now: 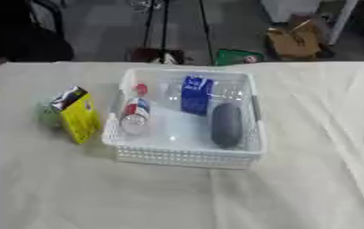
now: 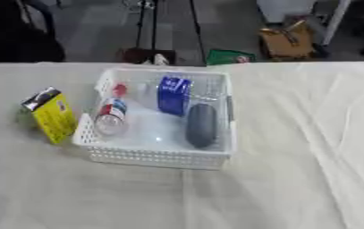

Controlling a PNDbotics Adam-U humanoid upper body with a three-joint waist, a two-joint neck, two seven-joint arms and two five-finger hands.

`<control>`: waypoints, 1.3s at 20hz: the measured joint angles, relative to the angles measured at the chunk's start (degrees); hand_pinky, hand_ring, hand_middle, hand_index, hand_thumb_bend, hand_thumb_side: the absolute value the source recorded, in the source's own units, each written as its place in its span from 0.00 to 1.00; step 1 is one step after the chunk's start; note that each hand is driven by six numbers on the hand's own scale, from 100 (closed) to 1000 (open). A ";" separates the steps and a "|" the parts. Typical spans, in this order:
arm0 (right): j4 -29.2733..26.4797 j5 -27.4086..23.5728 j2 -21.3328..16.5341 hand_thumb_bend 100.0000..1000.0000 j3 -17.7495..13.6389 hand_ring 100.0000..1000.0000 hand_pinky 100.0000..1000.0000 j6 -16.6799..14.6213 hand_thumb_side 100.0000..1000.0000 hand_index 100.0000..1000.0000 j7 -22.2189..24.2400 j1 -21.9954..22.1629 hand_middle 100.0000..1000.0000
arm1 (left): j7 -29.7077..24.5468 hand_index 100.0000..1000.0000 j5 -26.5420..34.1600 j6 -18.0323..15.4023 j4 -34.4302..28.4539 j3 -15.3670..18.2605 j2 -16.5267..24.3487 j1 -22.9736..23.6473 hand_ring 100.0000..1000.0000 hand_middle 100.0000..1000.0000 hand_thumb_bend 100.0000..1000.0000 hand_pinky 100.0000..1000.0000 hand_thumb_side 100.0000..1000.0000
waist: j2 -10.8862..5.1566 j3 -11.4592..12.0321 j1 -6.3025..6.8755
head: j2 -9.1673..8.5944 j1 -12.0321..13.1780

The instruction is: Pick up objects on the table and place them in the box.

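Hands: neither shows in either view, so their state can't be told.
Table (image 1: 75,197): pale cloth, creased at near right.
Box (image 1: 186,157): white perforated basket, centre of table.
Box contents, near to far: dark grey oval item (image 1: 226,125) at right; clear bottle (image 1: 135,115) w/ red cap lying at left; clear bottle w/ blue label lying toward far wall.
Carton (image 1: 77,114): yellow w/ dark top, upright just left of box, outside it; something green behind it.
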 measured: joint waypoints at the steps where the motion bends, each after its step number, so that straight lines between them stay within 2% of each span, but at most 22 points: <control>1: 0.00 0.00 0.00 0.00 0.00 0.74 0.76 -0.02 1.00 0.82 0.02 0.00 0.59 | 0.01 0.93 0.00 0.01 0.00 0.00 0.00 0.00 0.90 0.89 0.00 0.88 0.82 | 0.00 0.01 -0.01 | 0.00 0.05; 3: 0.00 0.00 0.00 0.00 0.00 0.74 0.76 -0.05 1.00 0.82 0.05 -0.01 0.59 | 0.16 0.93 0.00 0.16 0.00 0.00 0.00 0.00 0.90 0.89 0.00 0.88 0.82 | 0.00 0.04 -0.02 | 0.00 0.13; 4: 0.00 0.00 0.00 0.00 0.00 0.74 0.76 -0.05 1.00 0.82 0.05 -0.01 0.59 | 0.27 0.92 -0.04 0.29 0.00 0.02 0.00 0.00 0.90 0.87 0.07 0.88 0.80 | 0.00 0.07 -0.02 | 0.00 0.15; 5: 0.00 0.00 0.00 0.00 0.00 0.74 0.76 -0.05 1.00 0.82 0.06 -0.02 0.59 | 0.52 0.91 -0.06 0.56 0.00 0.10 0.04 0.00 0.90 0.86 0.07 0.88 0.86 | 0.00 0.12 -0.02 | 0.00 0.16; 6: 0.00 0.00 0.00 0.00 0.00 0.74 0.76 -0.06 1.00 0.82 0.06 -0.02 0.59 | 0.87 0.93 -0.16 0.96 0.00 0.32 0.14 -0.01 0.90 0.86 0.12 0.88 0.73 | 0.00 0.25 0.01 | 0.01 0.17; 11: 0.00 0.00 -0.08 0.00 0.01 0.74 0.76 -0.03 1.00 0.82 0.18 -0.01 0.59 | 0.28 0.97 -2.58 4.11 0.00 0.50 4.34 -0.04 0.95 0.90 0.10 0.91 0.70 | -0.03 0.83 0.74 | 0.09 0.16; 15: 0.00 0.00 -0.34 0.00 0.03 0.74 0.76 -0.05 1.00 0.82 0.26 -0.02 0.59 | -2.37 0.97 -5.60 7.19 0.10 -1.65 9.19 2.39 0.99 0.94 0.08 0.95 0.70 | -0.07 1.01 0.78 | 0.14 0.18; 17: 0.00 0.00 -0.44 0.00 0.04 0.74 0.76 -0.12 1.00 0.82 0.36 -0.02 0.59 | -3.88 0.99 -7.13 8.74 0.84 -2.98 11.65 3.40 1.00 0.96 0.05 0.97 0.72 | -0.15 1.02 0.90 | 0.15 0.20; 18: 0.00 0.00 -0.44 0.00 0.05 0.74 0.76 -0.16 1.00 0.82 0.41 -0.02 0.59 | -4.66 1.00 -7.91 9.51 1.42 -3.64 12.88 3.62 1.00 1.00 0.04 1.00 0.79 | -0.21 1.02 0.93 | 0.16 0.21; 21: 0.00 -0.05 -0.45 0.00 0.13 0.74 0.76 -0.14 1.00 0.82 0.55 -0.07 0.59 | -6.99 1.00 -10.24 11.85 4.04 -6.14 16.63 5.04 1.00 1.00 0.04 1.00 0.79 | -0.24 0.79 0.97 | 0.14 0.32; 22: 0.00 -0.07 -0.45 0.00 0.20 0.74 0.76 -0.12 1.00 0.82 0.59 -0.07 0.59 | -7.76 1.00 -11.03 12.62 5.13 -7.05 17.82 5.07 1.00 1.00 0.12 1.00 0.79 | -0.28 0.71 0.91 | 0.13 0.40; 23: 0.00 -0.08 -0.45 0.00 0.28 0.74 0.76 -0.10 1.00 0.82 0.63 -0.07 0.59 | -8.56 1.00 -11.82 13.42 6.27 -7.95 19.07 5.07 1.00 1.00 0.12 1.00 0.79 | -0.29 0.65 0.85 | 0.12 0.49; 24: 0.00 -0.10 -0.45 0.00 0.36 0.74 0.76 -0.08 1.00 0.82 0.68 -0.07 0.59 | -9.33 1.00 -12.61 14.19 7.47 -8.91 20.31 5.00 1.00 1.00 0.20 1.00 0.78 | -0.29 0.61 0.80 | 0.10 0.61; 26: 0.00 -0.13 -0.45 0.00 0.38 0.74 0.76 -0.13 1.00 0.82 0.82 -0.10 0.59 | -10.90 1.00 -14.06 15.76 9.92 -10.94 22.79 4.94 1.00 1.00 0.20 1.00 0.78 | -0.31 0.40 0.80 | 0.08 0.70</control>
